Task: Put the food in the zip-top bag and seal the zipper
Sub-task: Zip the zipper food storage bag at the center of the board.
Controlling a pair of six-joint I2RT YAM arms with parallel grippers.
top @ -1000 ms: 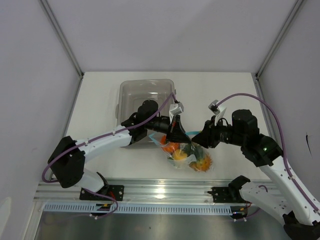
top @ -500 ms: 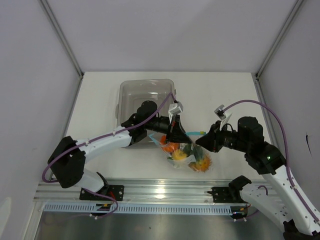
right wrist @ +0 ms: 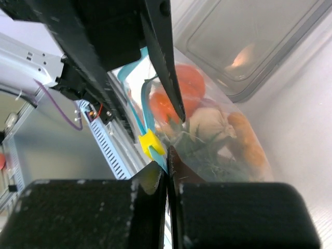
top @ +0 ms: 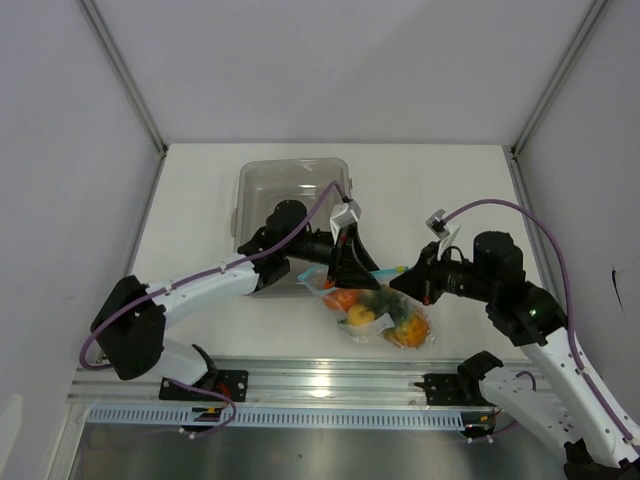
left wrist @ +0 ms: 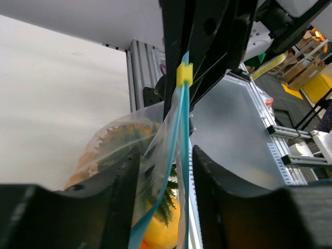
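Right wrist: right fingers clenched on zipper beside yellow slider; left fingers released, straddling zip-top bag holding food.

The left arm reaches in from the left. The right arm reaches in from the right. The 2 grippers point at each other, close together. The left gripper has its fingers apart. The right gripper has its fingers squeezed tight on the zipper.

The clear crinkly plastic zip-top bag — small toy produce inside — lies near-right of the rigid clear rectangular tray (itself far-left on the table).
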